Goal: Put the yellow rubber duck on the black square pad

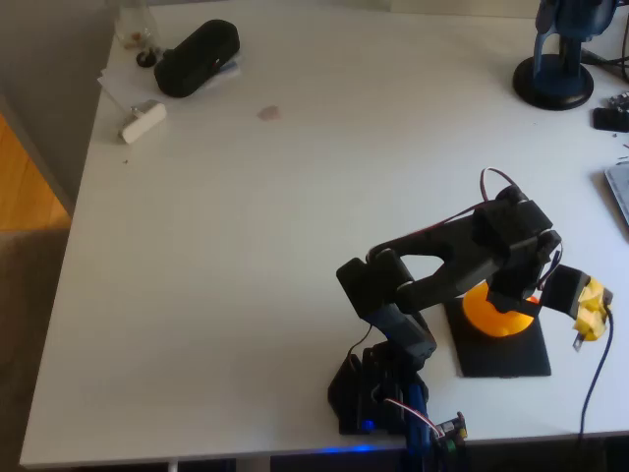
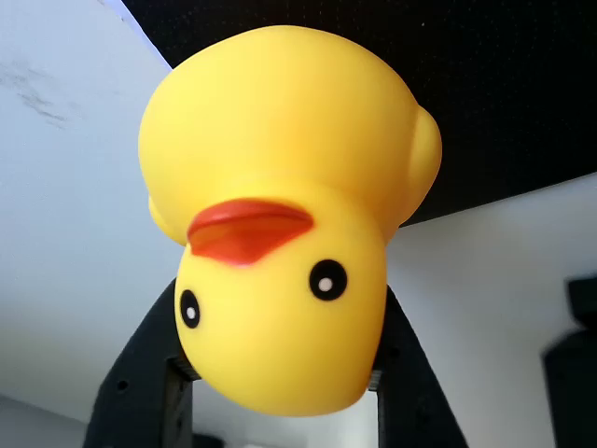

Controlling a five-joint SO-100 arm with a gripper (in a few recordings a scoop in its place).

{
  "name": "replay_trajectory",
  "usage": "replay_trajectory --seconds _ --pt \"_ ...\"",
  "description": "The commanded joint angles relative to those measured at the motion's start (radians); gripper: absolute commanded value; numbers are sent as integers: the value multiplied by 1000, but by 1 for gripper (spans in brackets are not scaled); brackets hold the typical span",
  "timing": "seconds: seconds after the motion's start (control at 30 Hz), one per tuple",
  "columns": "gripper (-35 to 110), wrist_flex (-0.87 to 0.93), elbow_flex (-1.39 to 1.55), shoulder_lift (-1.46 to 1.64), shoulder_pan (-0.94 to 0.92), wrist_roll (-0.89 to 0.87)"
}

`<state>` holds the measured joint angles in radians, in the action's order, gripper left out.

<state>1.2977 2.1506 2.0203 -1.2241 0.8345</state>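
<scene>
Placing step: yellow rubber duck (image 2: pixel 280 243) clamped by its head between the fingers of the gripper (image 2: pixel 280 392), its body over or on the black square pad (image 1: pixel 503 344) at lower right in the overhead view; next, seemingly, release and lift clear.

The black arm (image 1: pixel 432 280) rises from its base (image 1: pixel 378 393), which stands just beside the black square pad (image 1: pixel 506 354) on the pad's left in the overhead view, and it folds at the elbow so the forearm reaches rightward over the pad. Its wrist bends down above the pad's upper half, and the gripper (image 1: pixel 511 300) points straight down there. In the wrist view the two dark fingers (image 2: pixel 149 373) stand on either side of the yellow rubber duck (image 2: pixel 280 224), pressed against its head and clamping it, with the pad behind the duck.
</scene>
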Motion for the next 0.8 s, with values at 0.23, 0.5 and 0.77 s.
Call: replay_trajectory --seconds 0.23,0.5,0.77 --pt "10 8 -6 60 38 3" --pt "10 9 6 61 89 2" --pt "10 11 6 63 78 9"
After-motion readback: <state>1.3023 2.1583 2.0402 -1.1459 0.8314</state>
